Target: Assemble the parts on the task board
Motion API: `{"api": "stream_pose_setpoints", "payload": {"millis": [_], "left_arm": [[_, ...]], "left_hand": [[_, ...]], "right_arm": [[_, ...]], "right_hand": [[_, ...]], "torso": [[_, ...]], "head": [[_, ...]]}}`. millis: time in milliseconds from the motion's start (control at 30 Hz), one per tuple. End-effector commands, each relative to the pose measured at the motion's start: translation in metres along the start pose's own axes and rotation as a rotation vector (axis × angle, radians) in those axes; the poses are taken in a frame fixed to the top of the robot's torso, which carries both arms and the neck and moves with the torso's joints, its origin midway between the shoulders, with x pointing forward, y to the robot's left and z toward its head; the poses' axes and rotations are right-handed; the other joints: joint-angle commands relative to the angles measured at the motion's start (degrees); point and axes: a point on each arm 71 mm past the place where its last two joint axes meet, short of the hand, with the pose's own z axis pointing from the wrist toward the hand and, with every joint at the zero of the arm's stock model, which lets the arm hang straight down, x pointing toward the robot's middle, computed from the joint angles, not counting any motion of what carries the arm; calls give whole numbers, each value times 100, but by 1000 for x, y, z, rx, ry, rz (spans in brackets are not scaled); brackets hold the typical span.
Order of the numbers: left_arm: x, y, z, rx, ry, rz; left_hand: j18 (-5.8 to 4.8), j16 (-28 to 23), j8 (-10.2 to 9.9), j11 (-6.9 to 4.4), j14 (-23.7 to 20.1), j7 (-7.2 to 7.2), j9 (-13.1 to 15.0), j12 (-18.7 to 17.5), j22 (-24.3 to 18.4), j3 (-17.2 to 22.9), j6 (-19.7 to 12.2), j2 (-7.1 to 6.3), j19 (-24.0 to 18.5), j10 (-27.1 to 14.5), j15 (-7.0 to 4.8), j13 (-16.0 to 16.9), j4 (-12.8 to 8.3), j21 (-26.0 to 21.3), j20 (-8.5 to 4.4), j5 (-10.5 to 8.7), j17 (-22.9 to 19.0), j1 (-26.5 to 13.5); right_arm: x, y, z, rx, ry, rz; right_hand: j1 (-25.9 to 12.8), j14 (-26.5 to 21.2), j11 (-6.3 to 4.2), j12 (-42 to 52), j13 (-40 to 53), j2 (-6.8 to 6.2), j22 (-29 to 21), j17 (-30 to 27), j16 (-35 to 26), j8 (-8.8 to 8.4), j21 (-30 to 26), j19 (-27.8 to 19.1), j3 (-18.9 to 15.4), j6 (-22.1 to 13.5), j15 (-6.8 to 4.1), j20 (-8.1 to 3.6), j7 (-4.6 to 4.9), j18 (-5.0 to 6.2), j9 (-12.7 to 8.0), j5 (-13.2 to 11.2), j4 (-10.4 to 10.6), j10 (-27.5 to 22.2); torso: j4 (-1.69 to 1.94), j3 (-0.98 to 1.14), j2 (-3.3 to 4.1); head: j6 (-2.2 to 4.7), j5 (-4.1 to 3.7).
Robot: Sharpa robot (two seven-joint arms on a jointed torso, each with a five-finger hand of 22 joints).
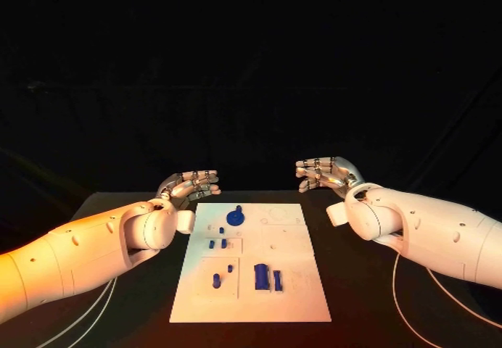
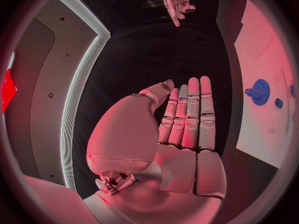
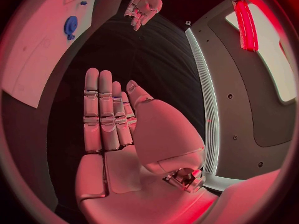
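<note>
While both arms reach in from the near corners of the black counter (image 1: 125,210), neither hand touches anything. Left hand (image 1: 189,185): raised near the counter's far edge, just off the far left corner of the task board (image 1: 293,290), released, its fingers apart and slightly curled with nothing between them; the left wrist view shows the same hand (image 2: 187,119) with fingers (image 2: 192,104) extended side by side over bare black counter, the board's white edge (image 2: 261,50) beside it. Task board: a white rectangular plate lying flat at the middle of the counter, long side running from the near edge toward the far edge. Parts on the board, left to right: a short blue peg (image 1: 217,280) in the near left area with a smaller piece just beyond it; small blue pegs (image 1: 222,239) grouped in the left middle area; a round blue gear-like part (image 1: 236,215) toward the far left corner, also seen from the left wrist (image 2: 259,91) and the right wrist (image 3: 71,26); two upright blue blocks (image 1: 268,278) side by side near the board's centre line. Right hand (image 1: 326,174): raised near the far edge, off the board's far right corner and well apart from it, likewise released and holding nothing, fingers loosely curled; the right wrist view shows this hand (image 3: 112,117) with straight fingers over bare counter.
</note>
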Motion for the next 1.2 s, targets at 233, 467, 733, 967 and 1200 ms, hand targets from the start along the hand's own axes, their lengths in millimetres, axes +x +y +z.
{"api": "stream_pose_setpoints", "payload": {"millis": [233, 467, 733, 967, 1200], "left_arm": [[2, 1, 2, 4, -12, 3], [12, 2, -5, 28, -39, 36], [40, 0, -25, 101, -105, 122], [57, -3, -41, 156, -145, 176], [61, -4, -45, 169, -153, 188]], "left_hand": [[-280, -1735, -509, -161, -2034, -390, -418, -1033, -2060, -745, -1730, 463, -2473, -1713, 56, -543, 161, -631, -73, -283, -901, -2496], [-404, -2044, -706, -324, -2931, -592, -418, -1320, -2661, -1215, -2633, 463, -3301, -2645, -78, -543, 161, -631, -287, -424, -1093, -3798], [-497, -2282, -862, -812, -3674, -760, -418, -1545, -3140, -1596, -3387, 463, -3970, -3418, -490, -543, 161, -631, -470, -829, -1632, -4868], [-932, -2438, -1277, -812, -4174, -1196, -418, -1700, -3462, -1857, -3889, 463, -4414, -3940, -490, -543, 161, -631, -955, -829, -1632, -5590], [-932, -2902, -1277, -812, -4543, -1196, -418, -2142, -3700, -2047, -4266, 463, -4747, -4324, -490, -543, 161, -631, -955, -829, -1632, -6120]], "right_arm": [[-1, -1, 6, -18, 17, 36], [8, -2, -4, -31, -31, 70], [29, -1, -34, -40, -156, 140], [42, 0, -55, -28, -233, 170], [45, 1, -60, -24, -249, 174]], "right_hand": [[-2795, -2306, -83, -666, -1261, -373, -874, -1430, -1285, -550, -1478, -2045, 37, -1629, -318, -55, -229, -294, -571, -296, -14, -1915], [-4130, -3398, -227, -1192, -1455, -373, -1027, -1740, -1812, -550, -1782, -3047, -138, -2520, -318, -249, -435, -391, -740, -797, -14, -2950], [-5215, -4298, -634, -1192, -1977, -373, -1446, -1980, -1812, -550, -2019, -3869, -298, -3250, -318, -408, -602, -514, -1228, -797, -14, -3799], [-5961, -4913, -634, -1192, -1977, -373, -1446, -2144, -1812, -550, -2183, -4433, -729, -3744, -318, -827, -1038, -976, -1228, -797, -14, -4384], [-6501, -5359, -634, -1192, -1977, -373, -1446, -2611, -1812, -550, -2645, -4839, -729, -4104, -318, -827, -1038, -976, -1228, -797, -14, -4810]], "torso": [[18, 18, -55], [149, 99, 87], [236, 152, 181], [236, 152, 181], [236, 152, 181]], "head": [[47, 12], [280, -52], [435, -95], [435, -95], [435, -95]]}}
